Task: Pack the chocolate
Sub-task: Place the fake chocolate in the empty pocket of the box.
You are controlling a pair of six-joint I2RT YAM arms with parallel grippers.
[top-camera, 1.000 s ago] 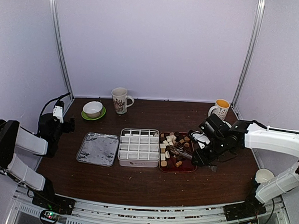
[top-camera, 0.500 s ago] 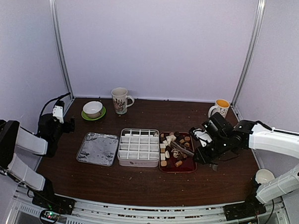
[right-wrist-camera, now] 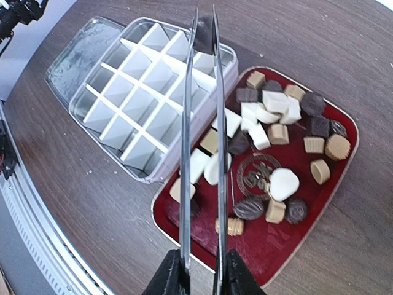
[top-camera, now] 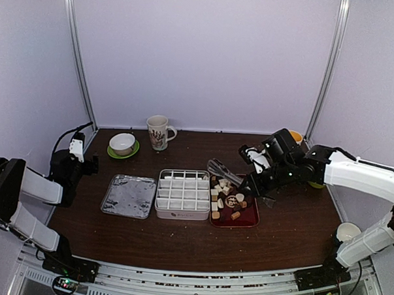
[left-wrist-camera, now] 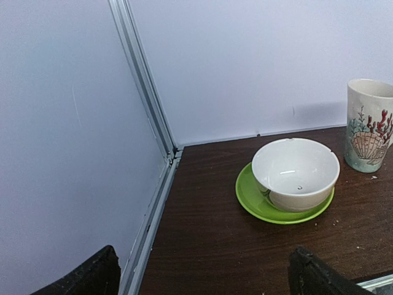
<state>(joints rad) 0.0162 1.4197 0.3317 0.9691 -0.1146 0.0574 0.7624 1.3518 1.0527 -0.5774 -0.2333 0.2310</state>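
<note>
The chocolate point(top-camera: 229, 200) point(right-wrist-camera: 270, 153) lies as several dark, tan and white pieces on a dark-red tray point(top-camera: 249, 221) point(right-wrist-camera: 288, 246). My right gripper point(top-camera: 251, 186) point(right-wrist-camera: 201, 270) is shut on metal tongs point(top-camera: 222, 169) point(right-wrist-camera: 202, 123). The tongs reach left over the tray, and their tips hang above the far right corner of the white divided box point(top-camera: 182, 193) point(right-wrist-camera: 147, 86). A small dark piece point(right-wrist-camera: 206, 34) sits pinched between the tong tips. The box's compartments look empty. My left gripper point(top-camera: 77, 149) point(left-wrist-camera: 202, 283) stands open at the far left, holding nothing.
A silver lid point(top-camera: 129, 195) point(right-wrist-camera: 80, 55) lies left of the box. A white bowl on a green saucer point(top-camera: 122, 144) point(left-wrist-camera: 295, 175) and a patterned mug point(top-camera: 158, 131) point(left-wrist-camera: 368, 123) stand at the back left. A yellow-lined mug point(top-camera: 295, 136) is behind my right arm, and a white cup point(top-camera: 348, 231) is near the right edge.
My right arm rose and swung left, carrying the tongs from low over the tray up toward the box's far right corner. The tong arms closed in. The left arm stayed still.
</note>
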